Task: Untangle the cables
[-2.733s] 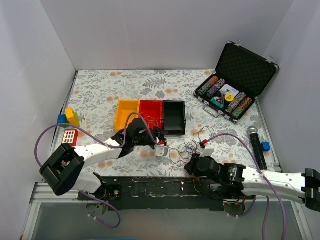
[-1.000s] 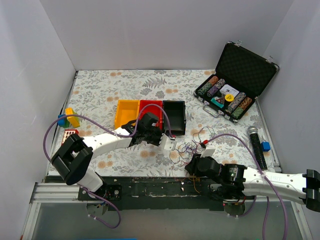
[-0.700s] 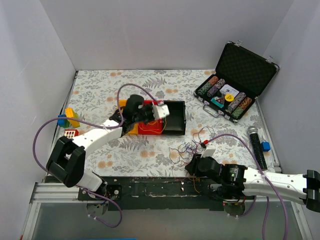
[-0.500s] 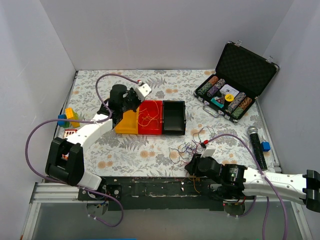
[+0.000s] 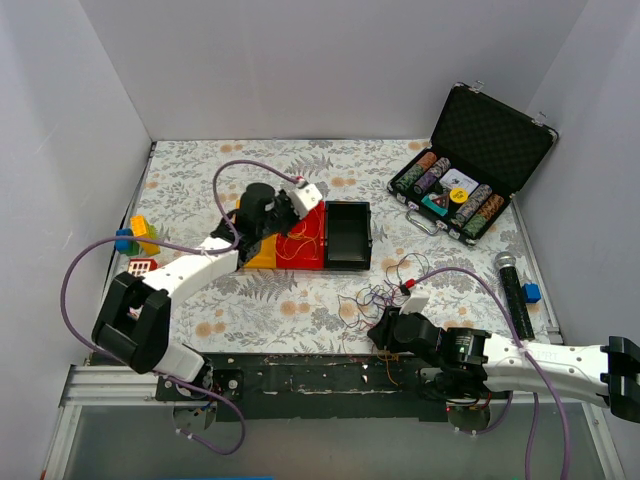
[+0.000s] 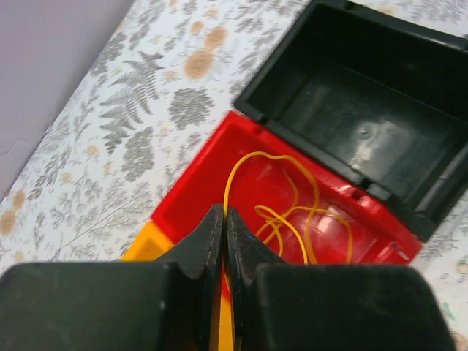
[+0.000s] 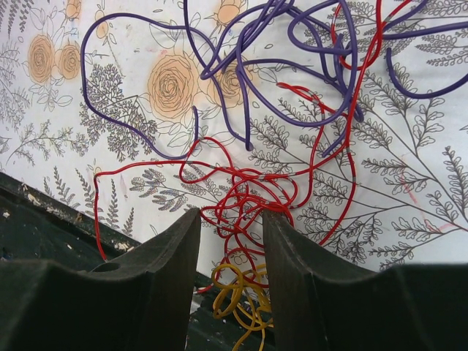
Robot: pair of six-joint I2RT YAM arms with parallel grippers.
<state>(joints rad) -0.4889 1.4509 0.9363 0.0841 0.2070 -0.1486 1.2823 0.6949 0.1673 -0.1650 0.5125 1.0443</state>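
A thin yellow cable (image 6: 307, 194) lies looped in the red bin (image 6: 197, 190), and one end runs up into my left gripper (image 6: 224, 213), which is shut on it above the bin. From above, that left gripper (image 5: 298, 208) hangs over the red bin (image 5: 300, 228). A tangle of red and purple cables (image 5: 385, 290) lies on the floral cloth near the front edge. My right gripper (image 7: 230, 213) stands open, its jaws either side of a red clump (image 7: 245, 197). A small yellow clump (image 7: 241, 292) lies below it at the table's lip. Purple loops (image 7: 256, 66) spread beyond.
A yellow bin (image 5: 250, 232) and a black bin (image 5: 347, 235) flank the red one. An open poker chip case (image 5: 470, 170) stands at the back right. A microphone (image 5: 512, 285) and a blue block (image 5: 531, 292) lie at the right, toy blocks (image 5: 143, 233) at the left.
My left arm moved back from in front of the bins, swung past the yellow bin, and now hangs over the red one. The right arm has not moved.
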